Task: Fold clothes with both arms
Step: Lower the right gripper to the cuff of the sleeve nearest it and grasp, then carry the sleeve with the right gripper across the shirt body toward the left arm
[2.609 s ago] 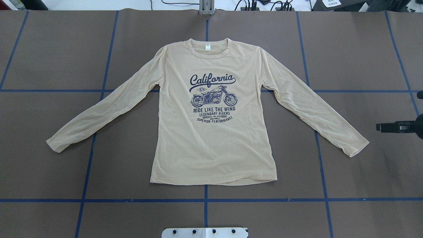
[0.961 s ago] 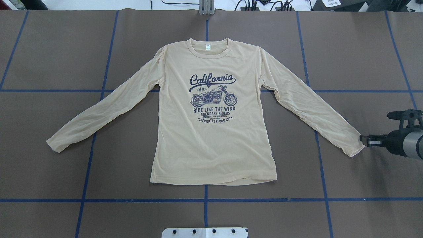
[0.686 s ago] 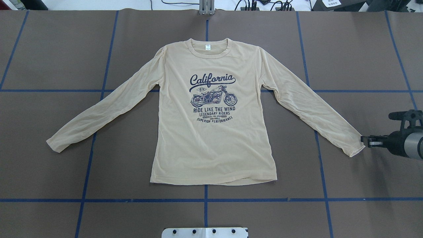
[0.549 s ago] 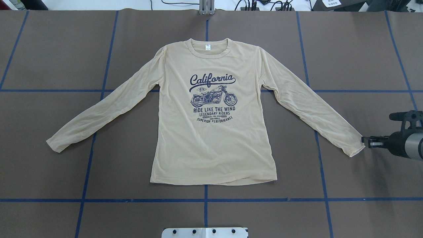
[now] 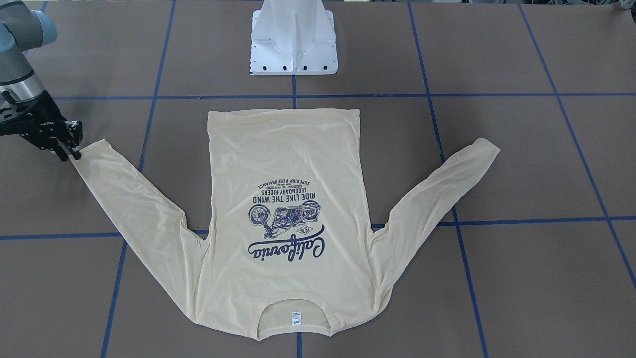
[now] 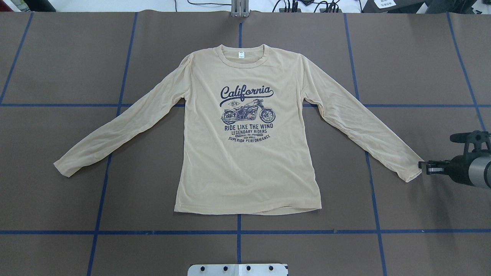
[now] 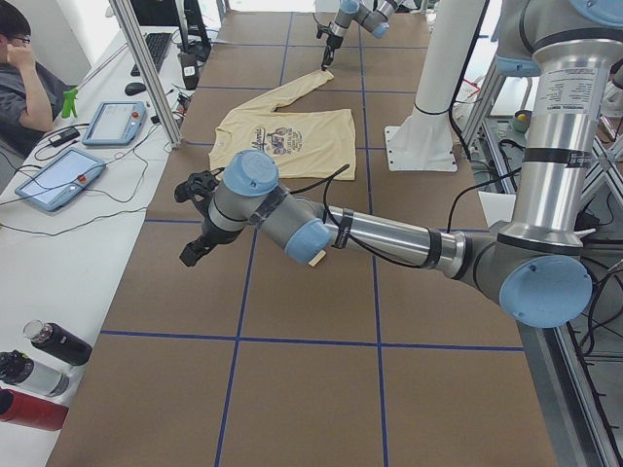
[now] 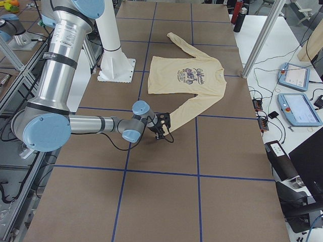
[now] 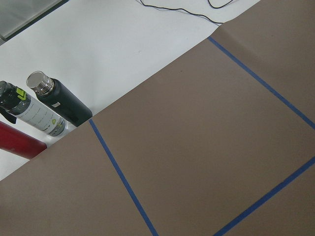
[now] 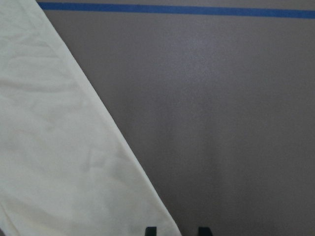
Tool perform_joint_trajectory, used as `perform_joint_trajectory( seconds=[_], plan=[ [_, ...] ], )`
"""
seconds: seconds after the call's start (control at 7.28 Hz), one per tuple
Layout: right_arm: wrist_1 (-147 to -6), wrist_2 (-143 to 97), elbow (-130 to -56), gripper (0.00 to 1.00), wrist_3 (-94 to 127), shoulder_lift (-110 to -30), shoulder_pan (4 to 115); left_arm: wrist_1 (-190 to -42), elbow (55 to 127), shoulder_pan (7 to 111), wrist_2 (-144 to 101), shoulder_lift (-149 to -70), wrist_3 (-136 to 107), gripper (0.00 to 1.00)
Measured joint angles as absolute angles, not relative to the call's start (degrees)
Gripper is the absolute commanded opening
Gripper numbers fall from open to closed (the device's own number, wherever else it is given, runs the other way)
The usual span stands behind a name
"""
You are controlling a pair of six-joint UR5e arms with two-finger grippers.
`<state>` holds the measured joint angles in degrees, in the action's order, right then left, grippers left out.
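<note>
The pale yellow long-sleeved shirt point(image 6: 245, 168) lies flat in the middle of the frame on the brown table point(image 6: 69, 57). Its motorcycle print point(image 6: 247, 111) faces up, its neck points to the top, and both sleeves are spread out wide. At the right edge, the right gripper point(image 6: 421, 167) is right at the end of the sleeve cuff point(image 6: 410, 172). In the right wrist view, its two fingertips point(image 10: 150, 230) are apart at the bottom edge, with the edge of the cloth between them. The left gripper point(image 7: 189, 256) hangs over bare table, well away from the shirt. I cannot tell if its fingers are apart or together.
</note>
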<state>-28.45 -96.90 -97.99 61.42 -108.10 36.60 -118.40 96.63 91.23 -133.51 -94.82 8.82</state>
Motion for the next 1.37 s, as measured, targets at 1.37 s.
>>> perform_joint_trajectory(
  seconds=[1.37],
  plan=[
    [-35.51, -102.77, -105.13, 0.00, 61.20, -101.61, 44.57, -118.50, 96.64, 91.23, -133.46, -94.36, 8.67, 1.00]
  ],
)
